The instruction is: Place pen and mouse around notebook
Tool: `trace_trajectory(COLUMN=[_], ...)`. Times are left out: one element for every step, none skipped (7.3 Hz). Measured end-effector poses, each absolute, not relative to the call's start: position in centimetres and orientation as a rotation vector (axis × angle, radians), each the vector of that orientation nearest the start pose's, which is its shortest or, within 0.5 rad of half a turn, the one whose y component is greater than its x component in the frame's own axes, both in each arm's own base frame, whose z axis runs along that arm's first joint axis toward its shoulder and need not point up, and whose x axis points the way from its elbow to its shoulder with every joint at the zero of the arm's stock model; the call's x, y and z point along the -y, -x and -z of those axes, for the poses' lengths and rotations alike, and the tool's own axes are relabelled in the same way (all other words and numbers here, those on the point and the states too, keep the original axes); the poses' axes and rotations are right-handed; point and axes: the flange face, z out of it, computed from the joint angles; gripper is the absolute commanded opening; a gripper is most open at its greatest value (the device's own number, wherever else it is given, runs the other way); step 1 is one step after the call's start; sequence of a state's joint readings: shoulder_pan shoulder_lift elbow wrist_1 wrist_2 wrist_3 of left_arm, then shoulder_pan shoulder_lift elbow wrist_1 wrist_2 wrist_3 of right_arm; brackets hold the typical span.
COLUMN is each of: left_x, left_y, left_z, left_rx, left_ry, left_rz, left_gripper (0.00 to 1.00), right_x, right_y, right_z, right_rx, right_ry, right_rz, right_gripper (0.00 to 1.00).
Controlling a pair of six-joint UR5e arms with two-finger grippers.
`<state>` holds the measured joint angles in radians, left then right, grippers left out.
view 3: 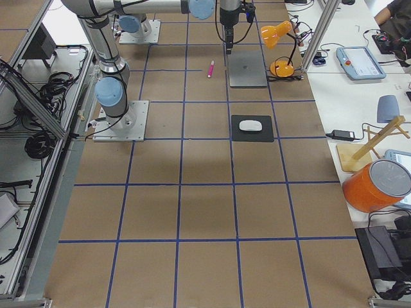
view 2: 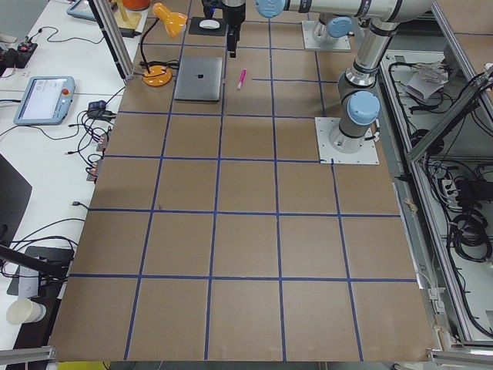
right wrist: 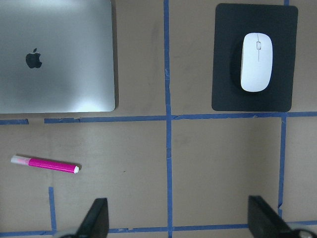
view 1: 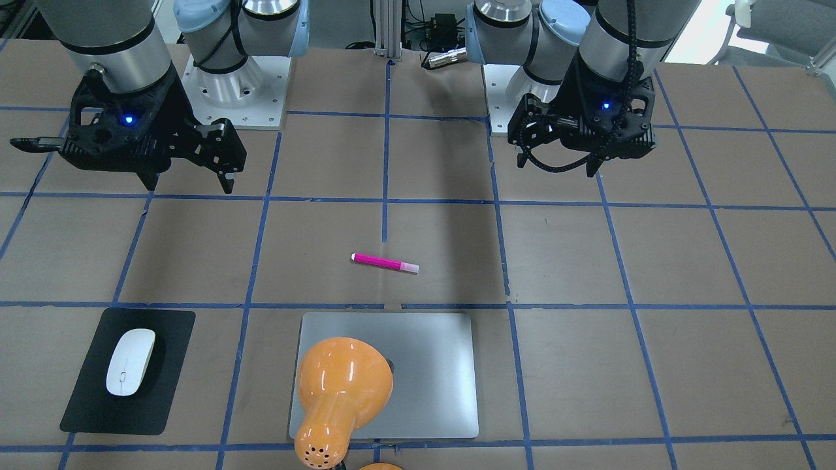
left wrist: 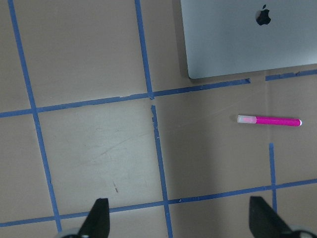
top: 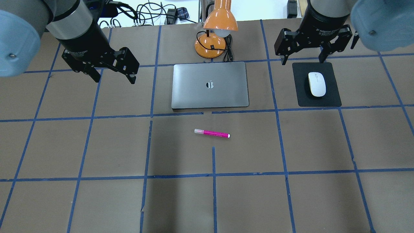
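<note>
- Left gripper [top: 114, 79], black and two-fingered, hangs above the brown table [top: 64, 145] with jaws spread wide, holding nothing.
- Right gripper [top: 302, 61] is likewise wide open and empty; the white lettering on its collar is too small to read.
- Glossy white oval mouse [top: 317, 84] lies on a black rectangular mat [top: 333, 98], near the right gripper.
- Flat silver-grey metal notebook [top: 194, 90] carries a dark apple-shaped logo at its centre.
- Slim magenta pen [top: 212, 133] lies on the notebook's robot side, apart from it, with its clear cap toward the robot's left.
- Orange desk lamp [top: 220, 19] stands just beyond the notebook.
</note>
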<state>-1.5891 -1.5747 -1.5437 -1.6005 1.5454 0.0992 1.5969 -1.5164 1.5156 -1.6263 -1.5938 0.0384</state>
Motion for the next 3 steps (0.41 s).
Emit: trace_trajectory(left_x=[49.04,49.07,49.08], left_y=[14.41,14.36,14.33], left_z=[-49.70,-49.82,-49.94], left_rx=[-3.161,-3.161,-3.159], left_ry=[-0.183,-0.180,-0.178], left_rz=[-0.006,-0.001,0.003], left_gripper=[1.00,1.00,1.00], right_x=[51.69,51.67,51.66], right_y=[-14.46,-14.45,-14.45], right_z=[-49.34,-49.34,-49.35], right_rx=[-3.161,-3.161,-3.161], right_ry=[-0.020,-0.020,-0.020], right_rz=[0.090,0.089,0.089], right_gripper=[1.00,1.00,1.00])
